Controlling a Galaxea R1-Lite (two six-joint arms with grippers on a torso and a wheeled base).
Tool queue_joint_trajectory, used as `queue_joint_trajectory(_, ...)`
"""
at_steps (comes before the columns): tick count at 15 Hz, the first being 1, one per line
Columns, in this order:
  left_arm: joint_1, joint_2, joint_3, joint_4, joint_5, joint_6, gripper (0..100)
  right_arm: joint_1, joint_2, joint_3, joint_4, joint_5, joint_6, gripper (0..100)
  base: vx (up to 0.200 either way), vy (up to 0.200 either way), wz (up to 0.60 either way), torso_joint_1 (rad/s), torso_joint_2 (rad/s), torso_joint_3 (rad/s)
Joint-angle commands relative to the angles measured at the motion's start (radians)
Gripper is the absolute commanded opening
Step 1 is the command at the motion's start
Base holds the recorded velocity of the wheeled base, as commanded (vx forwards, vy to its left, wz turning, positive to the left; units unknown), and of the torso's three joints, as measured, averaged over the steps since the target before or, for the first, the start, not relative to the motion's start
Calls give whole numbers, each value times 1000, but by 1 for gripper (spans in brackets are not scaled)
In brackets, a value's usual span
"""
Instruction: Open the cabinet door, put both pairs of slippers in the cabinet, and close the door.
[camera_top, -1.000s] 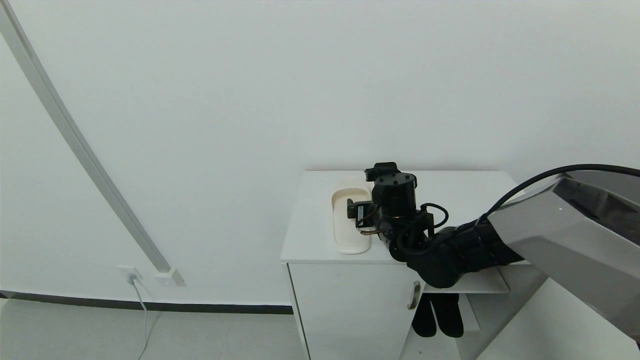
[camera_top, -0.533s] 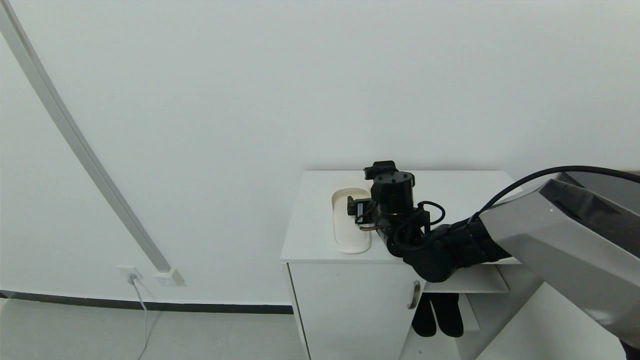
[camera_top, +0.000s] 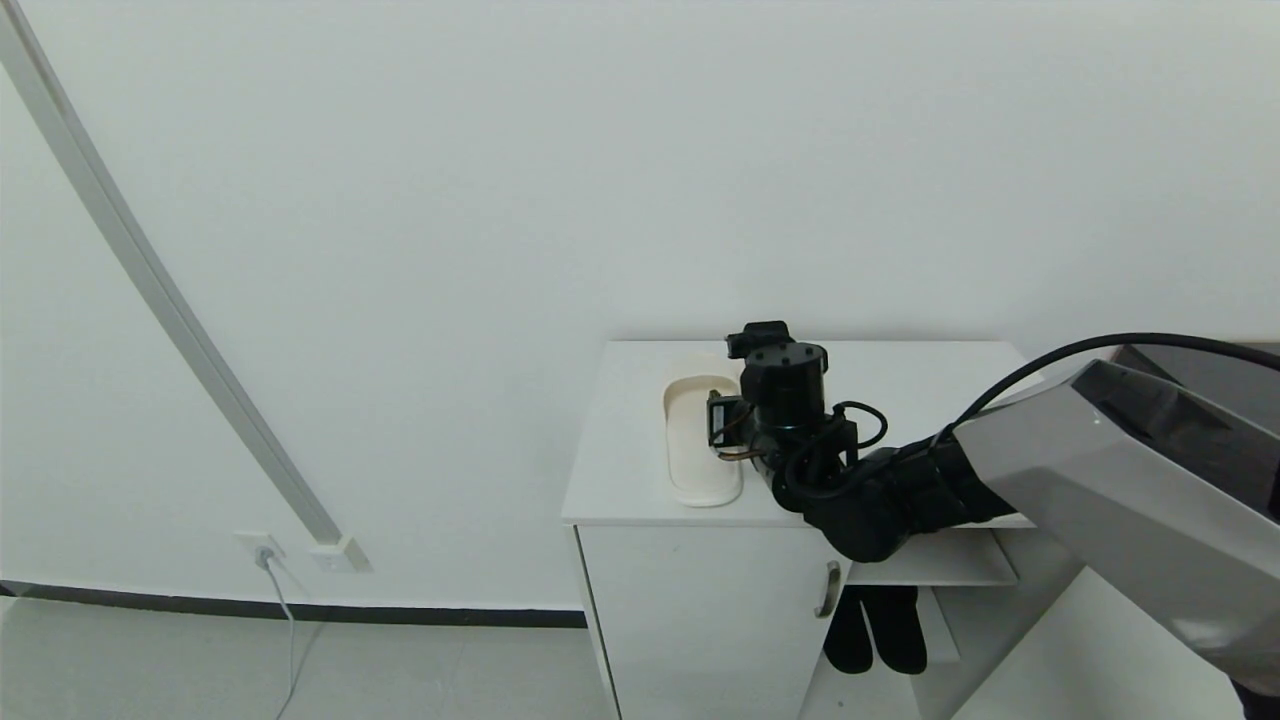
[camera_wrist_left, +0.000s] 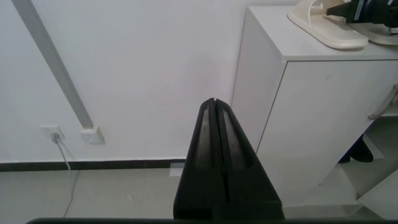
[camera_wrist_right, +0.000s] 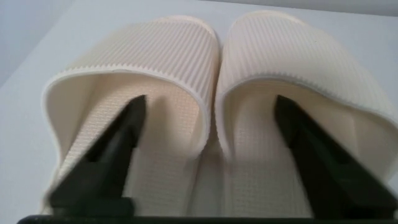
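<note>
Facing me: a white cabinet (camera_top: 690, 600) against a plain white wall (camera_top: 500, 200).
Top: I see the cream slippers (camera_top: 695, 440) lying side by side, touching, near the top's left edge.
Right gripper (camera_wrist_right: 208, 109): over the cream pair with its fingers spread, one finger at the mouth of each slipper; I cannot tell whether they touch.
Left gripper (camera_wrist_left: 214, 102): fingers pressed together with nothing between them, low and out to the cabinet's left.
Front: left door closed, handle (camera_top: 829, 590) at its right edge; the right side stands open.
Inside: black slippers (camera_top: 878, 630) sit under a shelf (camera_top: 930, 565).
Room: a slanting conduit (camera_top: 150, 280) runs down the wall to a socket (camera_top: 262, 548) with a cable plugged in. A dark baseboard (camera_top: 300, 608) meets the grey floor (camera_top: 150, 660).
</note>
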Motion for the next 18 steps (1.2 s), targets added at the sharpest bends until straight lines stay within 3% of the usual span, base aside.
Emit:
queue_joint_trajectory(1, 0, 1, 0, 0, 0, 0, 0, 0, 1, 0, 0, 0, 0, 0, 0, 0, 0, 0, 0, 0)
queue_joint_trajectory(10, 1, 1, 0, 0, 0, -2, 0, 10, -17, 33, -16, 0, 2, 0, 0, 0, 0, 0, 0, 0)
queue_joint_trajectory(14, 0, 1, 0, 0, 0, -2, 0, 20, -86, 105, -26, 5, 3, 0, 0, 0, 0, 0, 0, 0)
queue_joint_trajectory(18, 1, 1, 0, 0, 2, -5, 0, 45, -210, 240, -37, 78, 6, 0, 0, 0, 0, 0, 0, 0)
